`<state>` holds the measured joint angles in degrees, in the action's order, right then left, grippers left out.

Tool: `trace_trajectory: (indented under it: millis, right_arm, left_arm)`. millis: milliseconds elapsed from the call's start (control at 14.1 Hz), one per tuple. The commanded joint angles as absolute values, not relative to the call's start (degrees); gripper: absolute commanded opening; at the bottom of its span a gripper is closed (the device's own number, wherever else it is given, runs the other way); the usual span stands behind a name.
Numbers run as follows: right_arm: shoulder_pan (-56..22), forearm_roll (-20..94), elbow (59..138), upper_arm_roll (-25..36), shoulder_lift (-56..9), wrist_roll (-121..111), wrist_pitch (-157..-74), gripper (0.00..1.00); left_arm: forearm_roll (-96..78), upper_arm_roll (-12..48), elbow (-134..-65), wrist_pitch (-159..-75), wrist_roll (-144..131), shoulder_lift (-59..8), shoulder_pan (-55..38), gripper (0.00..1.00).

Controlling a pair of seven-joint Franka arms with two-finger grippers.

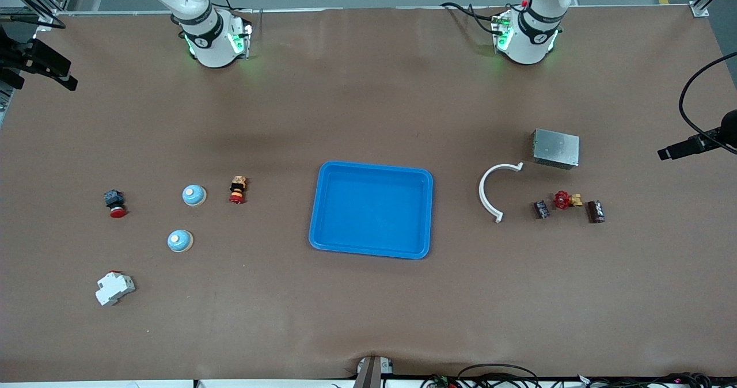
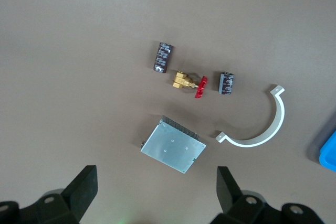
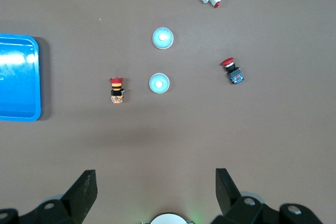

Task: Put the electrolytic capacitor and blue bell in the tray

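Observation:
The blue tray (image 1: 374, 167) lies empty in the middle of the table. Two dark electrolytic capacitors (image 1: 540, 209) (image 1: 596, 212) lie toward the left arm's end, with a red-handled brass valve (image 1: 564, 200) between them. Two blue bells (image 1: 194, 195) (image 1: 179, 240) stand toward the right arm's end. My left gripper (image 2: 157, 192) is open and empty, high over the table beside the grey box (image 2: 173, 145); its view shows both capacitors (image 2: 164, 57) (image 2: 227, 83). My right gripper (image 3: 156, 195) is open and empty, high over bare table; its view shows both bells (image 3: 163, 38) (image 3: 159, 83).
A grey metal box (image 1: 555, 148) and a white curved clamp (image 1: 489, 195) lie near the capacitors. An orange-red button (image 1: 237, 189), a red push button (image 1: 115, 202) and a white breaker (image 1: 114, 288) lie around the bells.

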<state>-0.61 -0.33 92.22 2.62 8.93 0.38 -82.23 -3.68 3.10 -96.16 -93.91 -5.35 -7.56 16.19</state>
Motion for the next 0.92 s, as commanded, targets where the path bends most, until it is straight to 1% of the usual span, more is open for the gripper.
trace_trajectory:
  millis: [0,142,356,498,640,853]
  right_arm:
    - [-0.53,0.00,92.55,2.46,9.32,0.26,-82.35,1.00]
    - [-0.53,0.00,93.34,2.46,9.32,0.26,-82.61,1.00]
    - [-0.53,0.00,94.83,2.46,9.40,0.26,-83.32,1.00]
    - [-0.61,0.09,95.79,2.46,9.40,0.26,-83.93,1.00]
    - [-0.53,0.09,99.04,2.37,9.40,0.26,-86.74,1.00]
    - [-0.53,0.09,100.63,2.46,9.58,0.26,-87.28,1.00]
  left_arm:
    - [-2.82,3.69,-96.15,-96.75,-4.39,-10.89,16.53,1.00]
    - [-2.55,4.04,-97.81,-99.48,-4.05,-12.91,16.35,1.00]
    - [-0.27,4.48,-103.87,-108.34,-3.96,-13.62,15.73,1.00]
    - [0.61,4.48,-104.68,-111.17,-3.17,-15.98,15.21,1.00]
    - [4.37,4.66,-104.68,-112.06,-2.90,-17.31,14.33,1.00]
    - [5.98,4.66,-105.03,-115.38,-0.97,-19.24,13.98,1.00]
